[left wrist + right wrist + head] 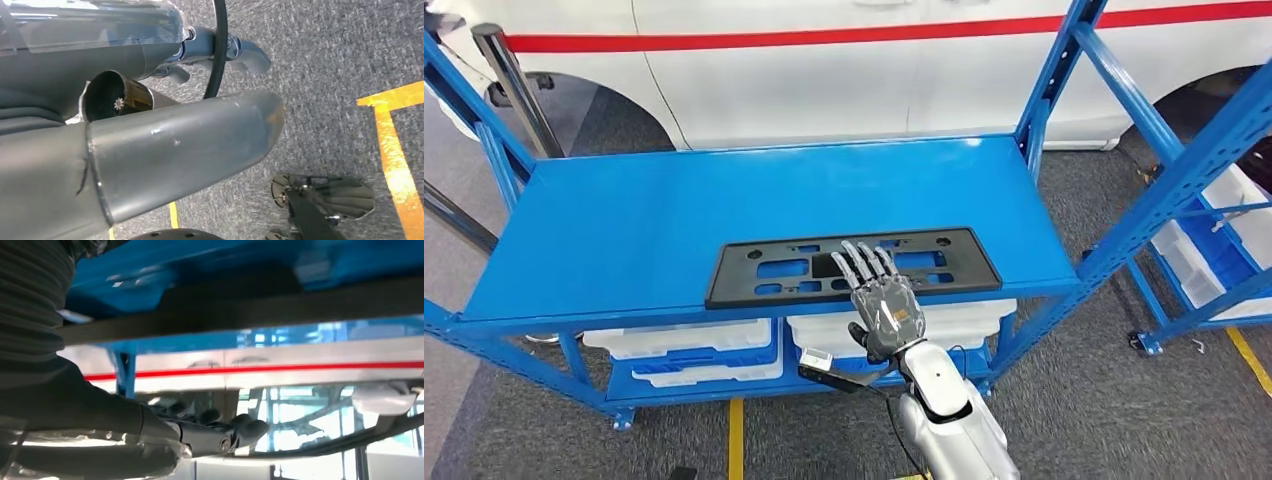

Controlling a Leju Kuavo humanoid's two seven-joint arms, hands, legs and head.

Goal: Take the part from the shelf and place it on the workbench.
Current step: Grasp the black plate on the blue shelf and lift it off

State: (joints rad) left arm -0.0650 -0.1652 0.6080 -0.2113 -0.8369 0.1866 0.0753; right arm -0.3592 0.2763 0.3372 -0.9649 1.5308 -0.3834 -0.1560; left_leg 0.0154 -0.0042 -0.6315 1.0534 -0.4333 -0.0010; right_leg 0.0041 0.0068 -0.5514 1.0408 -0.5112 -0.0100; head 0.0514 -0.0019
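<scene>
Right hand flat, fingers straight and slightly apart, lying over the black part, gripping nothing; contact unclear. Part lies flat at the front edge of the blue shelf. Left hand hangs over grey floor, holding nothing, fingers uncurled.
</scene>
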